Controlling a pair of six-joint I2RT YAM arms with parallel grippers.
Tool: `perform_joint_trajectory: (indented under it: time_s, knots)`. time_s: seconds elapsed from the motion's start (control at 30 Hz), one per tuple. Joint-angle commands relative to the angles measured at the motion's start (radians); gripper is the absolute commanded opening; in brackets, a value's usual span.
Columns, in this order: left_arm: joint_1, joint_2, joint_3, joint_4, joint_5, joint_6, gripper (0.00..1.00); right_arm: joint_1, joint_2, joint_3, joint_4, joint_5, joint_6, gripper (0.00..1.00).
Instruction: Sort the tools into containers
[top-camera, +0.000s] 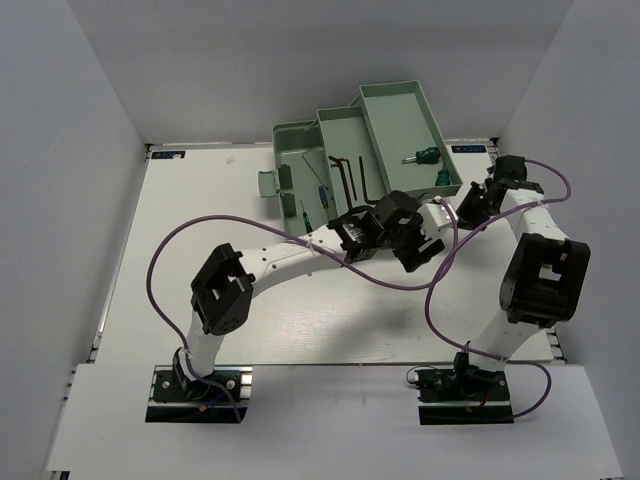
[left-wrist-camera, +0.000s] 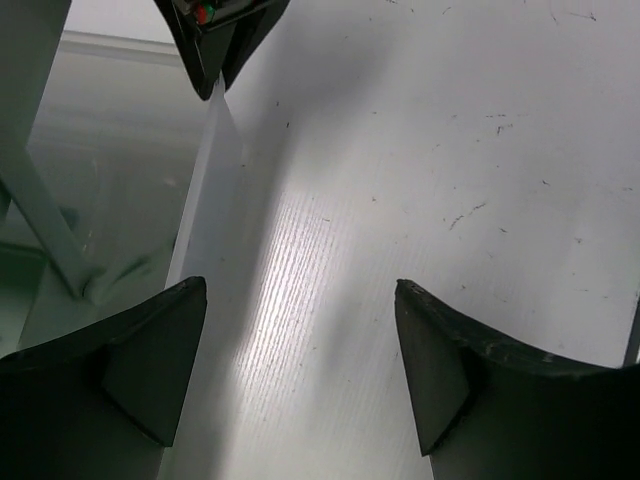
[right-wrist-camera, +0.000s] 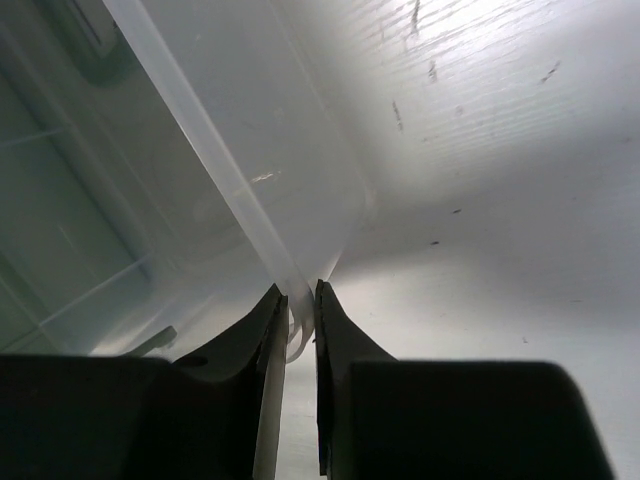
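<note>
seemingly the sorting itself is done and the step in hand concerns the clear lid (right-wrist-camera: 200, 150): from above, every tool i can find lies in the open toolbox (top-camera: 283, 140), which stands at about twelve o'clock from the centre of the desk (top-camera: 200, 200). the hex keys (top-camera: 340, 180) lie in the middle tray (top-camera: 345, 130), the stubby green-handled screwdrivers (top-camera: 425, 157) in the right tray (top-camera: 395, 105), and the thin screwdrivers (top-camera: 322, 192) in the base (top-camera: 292, 175). the right pincer (right-wrist-camera: 298, 295), at about two o'clock, is pinched nearly closed on the lid's thin edge, whose corner sits close to the desk. the left pincer (left-wrist-camera: 300, 290) hangs wide apart over bare desk just beside that lid, holding nothing. the next move, i judge, calls for a steady lift and swing of the lid toward the trays without the slim rim slipping out. small stickers (top-camera: 470, 148) sit at the far desk corners, too small to read; no brand shows.
</note>
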Motion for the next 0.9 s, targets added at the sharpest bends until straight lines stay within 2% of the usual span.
perform_joint_trajectory:
  time_s: [0.0, 0.2, 0.23, 0.3, 0.37, 0.4, 0.53, 0.63, 0.87]
  knots:
    - [0.012, -0.018, -0.03, 0.123, 0.026, 0.047, 0.86, 0.032, -0.01, 0.045, -0.034, -0.146, -0.036, 0.0]
    - [0.022, 0.034, -0.039, 0.184, 0.026, 0.09, 0.86, 0.041, -0.022, 0.045, -0.056, -0.173, -0.045, 0.0]
    - [0.022, 0.044, -0.039, 0.195, 0.026, 0.102, 0.86, 0.041, -0.023, 0.045, -0.06, -0.173, -0.05, 0.02]
    - [0.022, 0.062, -0.039, 0.207, 0.014, 0.111, 0.86, 0.038, -0.04, 0.046, -0.076, -0.166, -0.055, 0.4]
    - [0.022, 0.091, -0.039, 0.219, 0.014, 0.112, 0.86, 0.03, -0.057, 0.049, -0.085, -0.152, -0.074, 0.64]
    - [0.022, 0.1, -0.028, 0.219, 0.005, 0.121, 0.86, 0.03, -0.077, 0.049, -0.108, -0.134, -0.082, 0.67]
    - [0.022, 0.127, -0.019, 0.239, -0.06, 0.153, 0.86, 0.006, -0.157, 0.016, -0.1, -0.094, -0.122, 0.73]
    - [0.022, 0.148, -0.001, 0.265, -0.112, 0.188, 0.86, -0.018, -0.253, -0.029, -0.096, -0.088, -0.147, 0.73]
    - [0.022, 0.179, 0.018, 0.33, -0.198, 0.234, 0.86, -0.085, -0.358, -0.145, -0.088, -0.061, -0.199, 0.73]
